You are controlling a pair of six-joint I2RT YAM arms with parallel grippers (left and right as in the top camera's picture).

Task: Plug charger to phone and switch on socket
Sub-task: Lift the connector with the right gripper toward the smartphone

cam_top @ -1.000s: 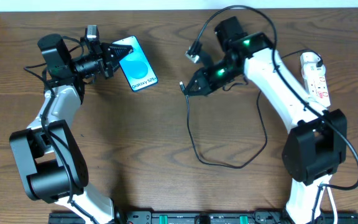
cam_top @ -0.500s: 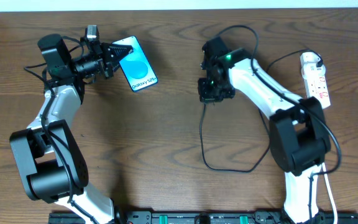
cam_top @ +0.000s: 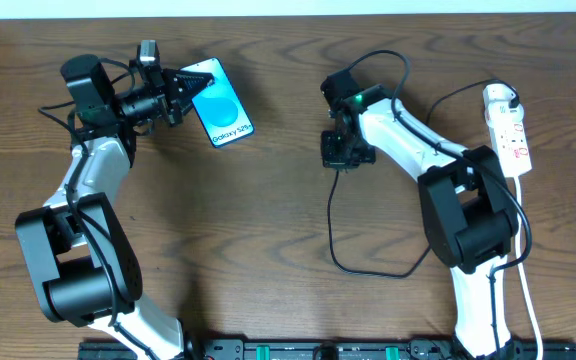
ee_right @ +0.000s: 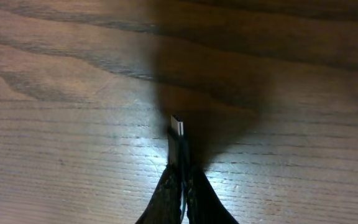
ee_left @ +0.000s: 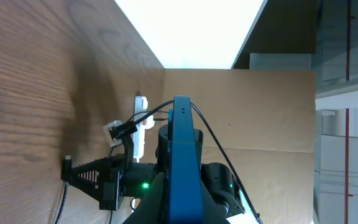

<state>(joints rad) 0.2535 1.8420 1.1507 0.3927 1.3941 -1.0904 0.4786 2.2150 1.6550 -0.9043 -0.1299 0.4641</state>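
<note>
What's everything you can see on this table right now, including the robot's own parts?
phone: one, blue screen with black edge, upper left in the overhead view, held by the left gripper
charger: one, black, cable looping centre-right, tip in the right gripper
socket: one, white with red switches, right edge
white cord: one, white, lower right beside the right arm's base
table: one, brown wood, under everything
left gripper: one, black, shut on the phone
right gripper: one, black, shut on the charger, pointing down at the table
</note>
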